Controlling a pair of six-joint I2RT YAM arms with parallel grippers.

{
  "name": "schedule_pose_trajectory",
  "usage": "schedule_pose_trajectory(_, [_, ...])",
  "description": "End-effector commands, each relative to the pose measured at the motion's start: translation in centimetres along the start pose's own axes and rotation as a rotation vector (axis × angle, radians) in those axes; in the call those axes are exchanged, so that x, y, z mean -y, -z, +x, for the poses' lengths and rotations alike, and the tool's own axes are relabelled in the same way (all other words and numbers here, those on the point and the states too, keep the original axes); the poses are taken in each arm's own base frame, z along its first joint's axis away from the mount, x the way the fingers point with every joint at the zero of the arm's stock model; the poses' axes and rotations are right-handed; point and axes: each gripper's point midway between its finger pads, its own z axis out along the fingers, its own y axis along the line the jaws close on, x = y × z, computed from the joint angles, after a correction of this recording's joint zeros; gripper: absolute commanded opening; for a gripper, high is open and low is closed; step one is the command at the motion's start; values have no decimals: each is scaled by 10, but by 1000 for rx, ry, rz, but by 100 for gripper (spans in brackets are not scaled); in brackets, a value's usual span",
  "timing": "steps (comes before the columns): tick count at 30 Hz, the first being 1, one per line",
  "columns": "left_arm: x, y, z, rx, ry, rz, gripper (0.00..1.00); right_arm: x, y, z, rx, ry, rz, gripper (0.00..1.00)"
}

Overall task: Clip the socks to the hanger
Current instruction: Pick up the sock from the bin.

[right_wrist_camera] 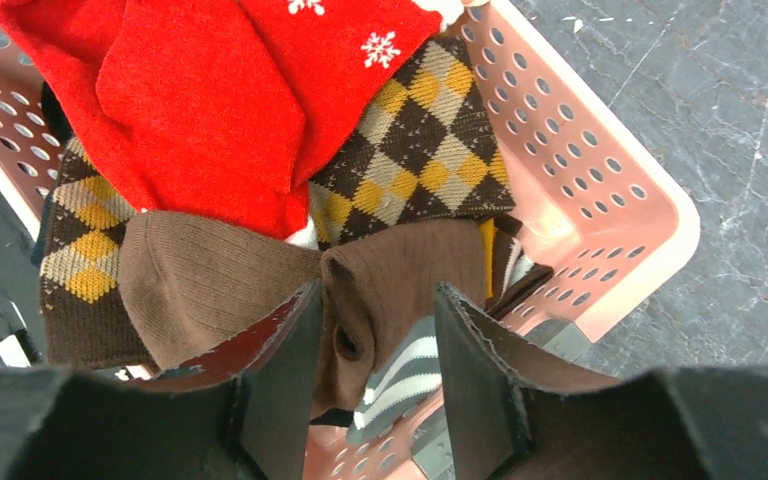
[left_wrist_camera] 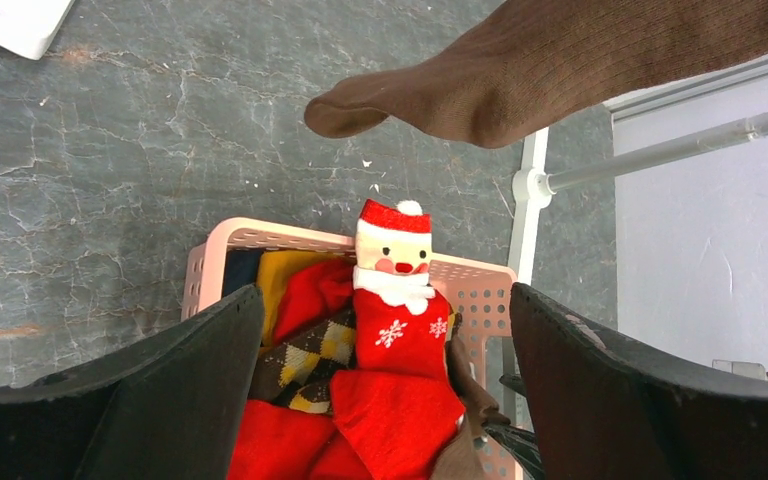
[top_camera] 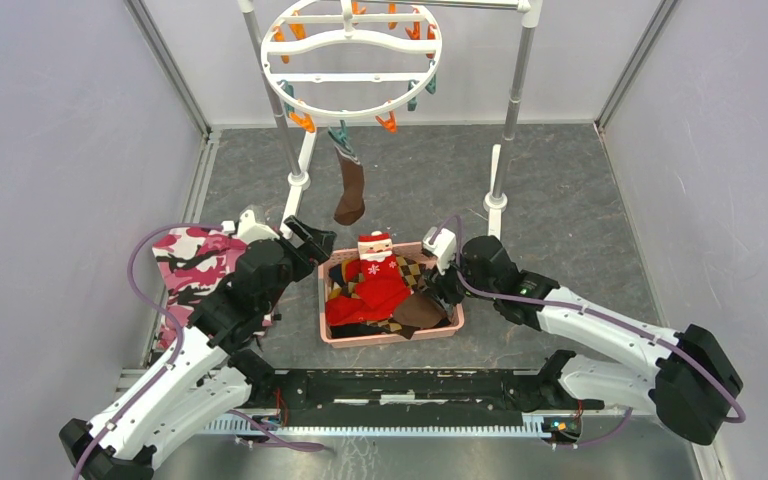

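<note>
Right jaws straddle the brown sock (right_wrist_camera: 390,280) in the basket (right_wrist_camera: 660,215), near right, half shut, not yet clamped: pinch brown cloth only. Left jaws gape; its mate (top_camera: 350,190) hangs from the far hanger (top_camera: 350,77)

The hanger (top_camera: 352,77) loses its top hook at the upper edge. In the basket (right_wrist_camera: 600,170), the brown sock (right_wrist_camera: 210,280) lies half under the red sock (right_wrist_camera: 210,110) — the right end effector (right_wrist_camera: 377,310) straddles its fold, not yet pinching it.
</note>
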Motion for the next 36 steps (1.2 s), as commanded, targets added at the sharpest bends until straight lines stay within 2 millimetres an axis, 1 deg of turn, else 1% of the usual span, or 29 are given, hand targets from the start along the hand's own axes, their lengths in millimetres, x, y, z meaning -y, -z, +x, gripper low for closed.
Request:
schedule_pose_trajectory(1, [9, 2, -5, 2, -40, 29, 99, -4, -3, -8, 24, 27, -30, 46])
schedule_pose_trajectory(3, [9, 2, -5, 0, -41, 26, 100, -1, -4, -10, 27, 33, -16, 34])
schedule_pose_trajectory(5, [10, 2, -4, -3, -43, 30, 100, 1, -3, -16, 48, 40, -3, 20])
schedule_pose_trajectory(6, [10, 2, -4, -4, -45, 34, 100, 3, -2, -21, 65, 42, 6, 15])
schedule_pose_trajectory(8, [13, 2, -3, -11, -52, 53, 100, 5, 1, -32, 104, 48, 21, 8])
schedule_pose_trajectory(10, [17, 3, 1, -23, -58, 85, 100, 8, 7, -45, 146, 50, 44, 4])
schedule_pose_trajectory(13, [29, 6, 8, -51, -63, 174, 100, 14, 17, -72, 235, 58, 81, 2])
schedule_pose_trajectory(16, [38, 10, 11, -50, -51, 253, 100, 16, 24, -89, 293, 61, 98, 1])
schedule_pose_trajectory(20, [39, 14, 11, -30, -20, 295, 100, 15, 26, -103, 336, 57, 90, 2])
schedule_pose_trajectory(25, [40, 11, 19, -58, -19, 306, 100, 6, 20, -124, 385, 53, 32, 3])
schedule_pose_trajectory(30, [42, 3, 32, -126, -45, 293, 100, 0, 7, -131, 394, 12, -12, 5])
schedule_pose_trajectory(33, [38, -3, 40, -154, -55, 269, 100, 0, -3, -127, 376, 0, -19, 6])
schedule_pose_trajectory(36, [33, -9, 47, -179, -59, 243, 100, 0, -13, -116, 338, -9, -30, 10])
